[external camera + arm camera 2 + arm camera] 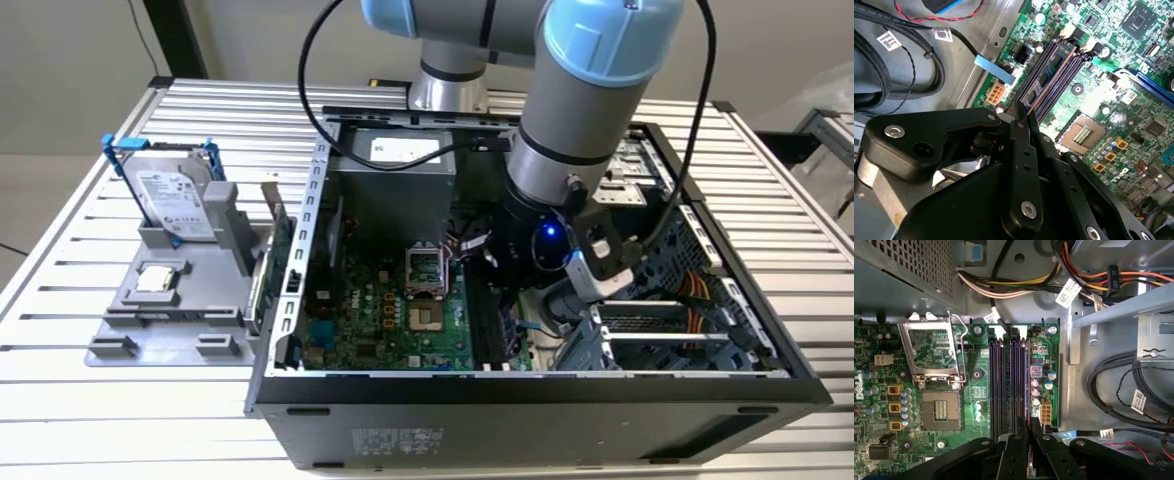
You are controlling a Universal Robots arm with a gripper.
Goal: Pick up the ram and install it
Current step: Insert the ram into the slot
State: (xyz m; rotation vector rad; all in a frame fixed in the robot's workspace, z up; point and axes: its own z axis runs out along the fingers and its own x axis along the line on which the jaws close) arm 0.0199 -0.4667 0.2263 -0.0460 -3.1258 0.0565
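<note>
**K:** Checking ram (1052, 69) position, where is it?

**M:** Inside the open PC case (534, 385), down at the memory slots (996, 385) on the motherboard (1046, 342). It stands on edge. In the second wrist view you see its dark face and an orange-lit edge.

**K:** Long axis?

**M:** Parallel to the slots. Its middle is between the claw's fingers (1019, 150). One end points away from the claw, along the slot bank toward the latches at the far end. In the first wrist view the same line heads toward the bundle of coloured cables (1004, 285).

**K:** Which slot?

**M:** On the side of the bank nearer the white connector (1045, 412) and away from the CPU socket (941, 410). Exact slot: cannot tell. Seated or not: cannot tell.

**K:** Claw (1023, 111) state?

**M:** Clenched on the ram, with the fingers pinched onto the thin board near its middle. In the first wrist view the claw (1029, 429) straddles the slot line.

**K:** Arm?

**M:** In the exterior view the arm (574, 130) reaches down into the case toward its right half, with the wrist low over the board.

**K:** Anything else on the desk (80, 400)?

**M:** A grey fixture (114, 345) sits just beside the case on the exterior view's left. A hard drive (174, 195) stands upright in it, with a small square processor chip (158, 279) lying flat in front.
</note>
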